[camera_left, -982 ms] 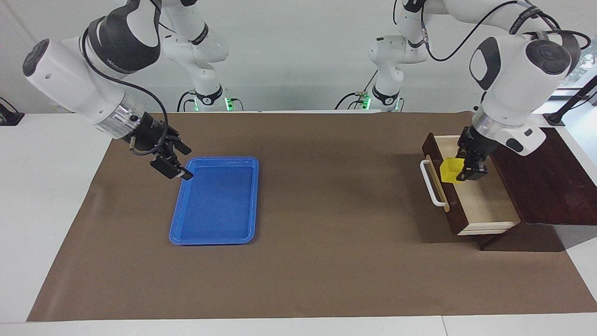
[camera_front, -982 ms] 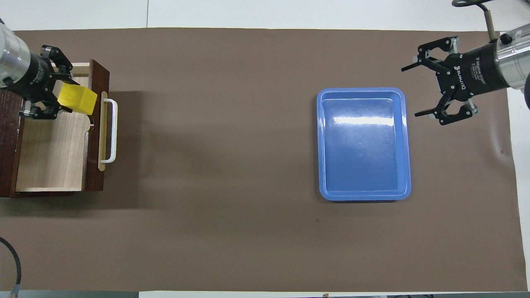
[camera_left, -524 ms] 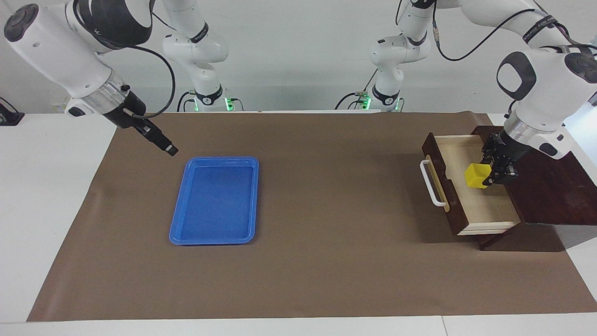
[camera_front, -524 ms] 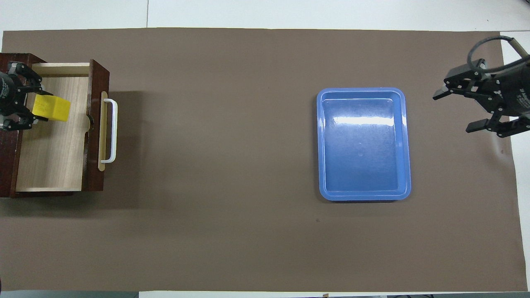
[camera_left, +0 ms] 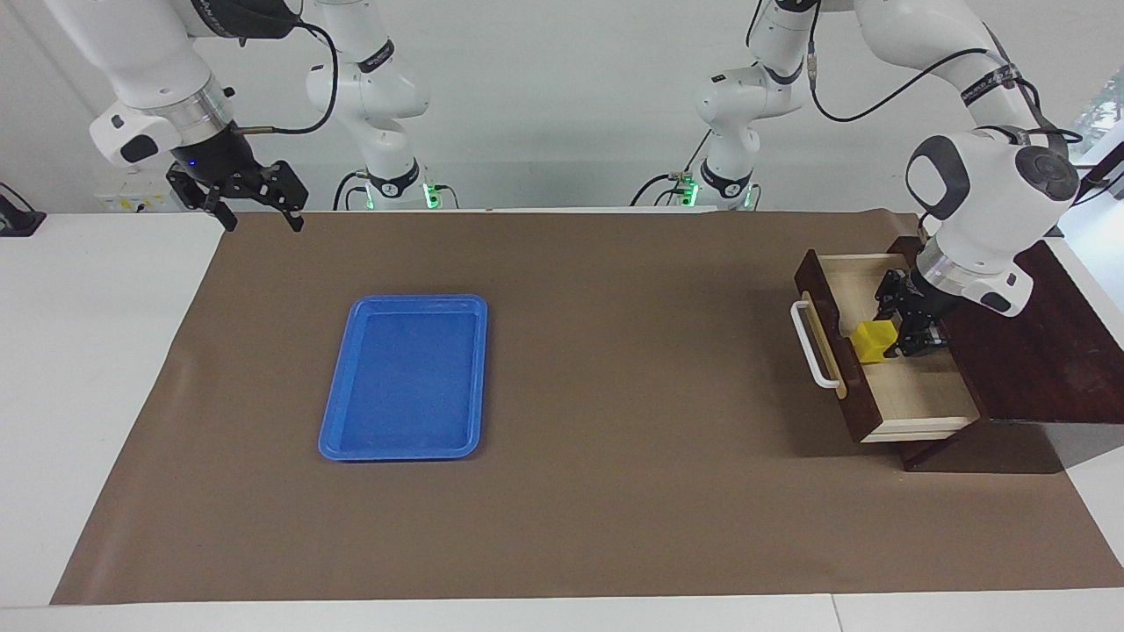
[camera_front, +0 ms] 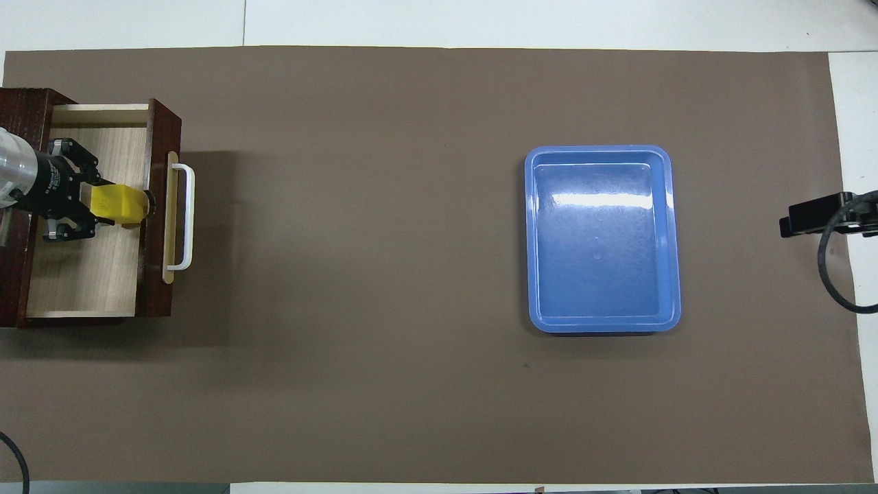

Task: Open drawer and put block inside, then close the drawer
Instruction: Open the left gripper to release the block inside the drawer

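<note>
Your left gripper (camera_left: 889, 338), clamped on the block (camera_left: 874, 341), is lowering over the open drawer (camera_left: 913, 391), so release comes next, while the right gripper (camera_left: 255, 206) has pulled back, jaws apart.

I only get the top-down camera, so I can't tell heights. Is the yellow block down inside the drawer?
Observer: Not yet. The facing view shows the block at the top of the walls of the drawer, with the left gripper shut on it.
Operator: Where's the other arm? I just see a black bit at the edge.
Observer: The right gripper waits open, raised over a side edge of the mat.
</note>
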Available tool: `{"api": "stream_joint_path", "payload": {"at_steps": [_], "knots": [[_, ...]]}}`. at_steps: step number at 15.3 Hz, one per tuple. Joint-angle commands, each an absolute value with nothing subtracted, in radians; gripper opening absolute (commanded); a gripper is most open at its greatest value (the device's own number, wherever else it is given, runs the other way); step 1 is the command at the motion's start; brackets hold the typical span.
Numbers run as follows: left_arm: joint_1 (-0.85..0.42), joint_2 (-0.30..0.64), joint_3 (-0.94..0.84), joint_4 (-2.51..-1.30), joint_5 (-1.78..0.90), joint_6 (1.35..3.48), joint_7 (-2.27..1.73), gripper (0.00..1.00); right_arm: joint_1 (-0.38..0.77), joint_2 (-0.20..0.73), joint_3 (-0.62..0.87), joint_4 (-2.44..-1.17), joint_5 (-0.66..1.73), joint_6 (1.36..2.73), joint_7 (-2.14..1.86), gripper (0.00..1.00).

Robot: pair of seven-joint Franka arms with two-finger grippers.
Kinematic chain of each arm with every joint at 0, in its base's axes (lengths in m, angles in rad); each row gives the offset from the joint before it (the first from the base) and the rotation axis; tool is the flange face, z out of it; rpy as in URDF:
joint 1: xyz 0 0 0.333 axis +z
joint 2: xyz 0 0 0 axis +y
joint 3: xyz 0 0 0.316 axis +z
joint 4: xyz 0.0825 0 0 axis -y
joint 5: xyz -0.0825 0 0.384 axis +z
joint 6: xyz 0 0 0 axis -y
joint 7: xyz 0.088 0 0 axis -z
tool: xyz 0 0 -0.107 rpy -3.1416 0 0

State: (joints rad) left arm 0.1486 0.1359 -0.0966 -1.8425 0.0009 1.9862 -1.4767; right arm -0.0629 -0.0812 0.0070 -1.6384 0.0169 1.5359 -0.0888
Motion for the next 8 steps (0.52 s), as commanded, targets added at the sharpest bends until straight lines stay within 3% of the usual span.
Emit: {"api": "stream_joint_path", "payload": {"at_steps": [1,4,8], "knots": [[0.129,0.078,-0.092,-1.922,-0.012,2.023,-1.506,0.0,-0.092,-0.095,0.021,-1.619,-0.002,1.497,-0.156,1.0],[0.104,0.064,-0.092,-1.957,-0.011,2.042,-1.529,0.0,-0.106,-0.083,0.026,-1.542,0.003,1.39,-0.158,1.0],[0.1,0.063,-0.092,-1.959,-0.011,2.039,-1.526,0.0,-0.106,-0.058,0.028,-1.552,0.0,1.385,-0.149,1.0]]}}
